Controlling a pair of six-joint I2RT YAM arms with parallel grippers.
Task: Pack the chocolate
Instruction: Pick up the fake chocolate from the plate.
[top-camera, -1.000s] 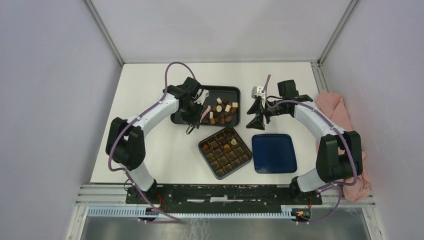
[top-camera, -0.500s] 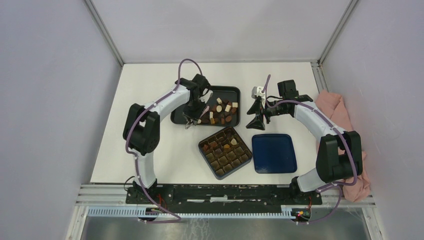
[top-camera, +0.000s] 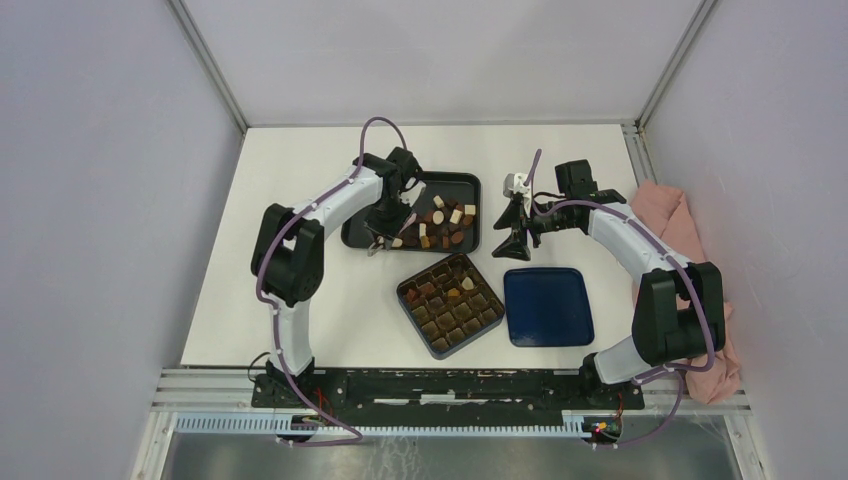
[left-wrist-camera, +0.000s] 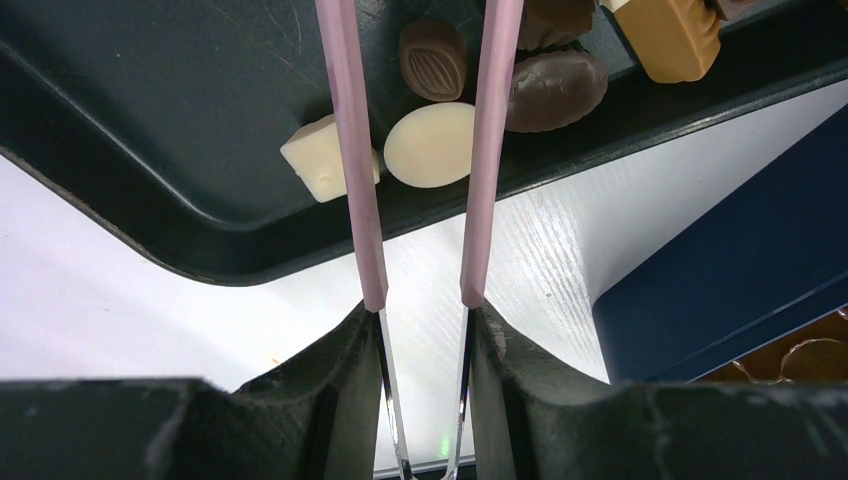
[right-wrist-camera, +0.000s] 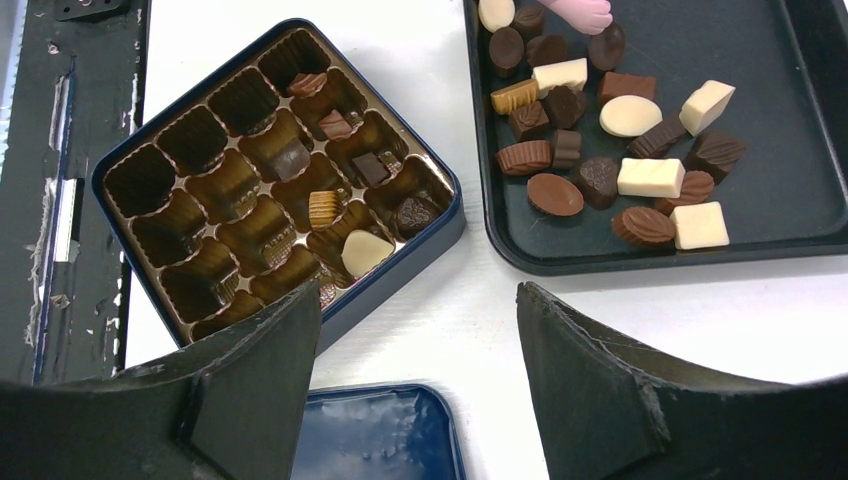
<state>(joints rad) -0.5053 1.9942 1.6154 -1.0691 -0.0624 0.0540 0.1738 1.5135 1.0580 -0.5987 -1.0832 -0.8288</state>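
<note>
Although the left arm has swung its elbow inward, the left gripper (left-wrist-camera: 424, 325) has moved only slightly and is still over the black tray's near-left corner. Its fingers are clamped on the metal stem of the pink tweezers (left-wrist-camera: 350, 150). The tweezer legs stand apart and hold nothing, and the left wrist view cuts off their tips. A cream-white oval piece (left-wrist-camera: 430, 145) lies on the tray floor between the two legs, so it is probably the next pick. The right gripper (right-wrist-camera: 418, 300) has not moved. It hovers with its fingers spread wide over the table, between the tray and the blue lid (top-camera: 548, 306), and carries nothing. Most of the chocolate (right-wrist-camera: 650, 177) lies loose in the tray. Several pieces already sit in the compartment box (right-wrist-camera: 142, 180), and many cells remain vacant. Packing is therefore at an early stage. The next action calls for lowering the legs around one piece and closing them gently.
</note>
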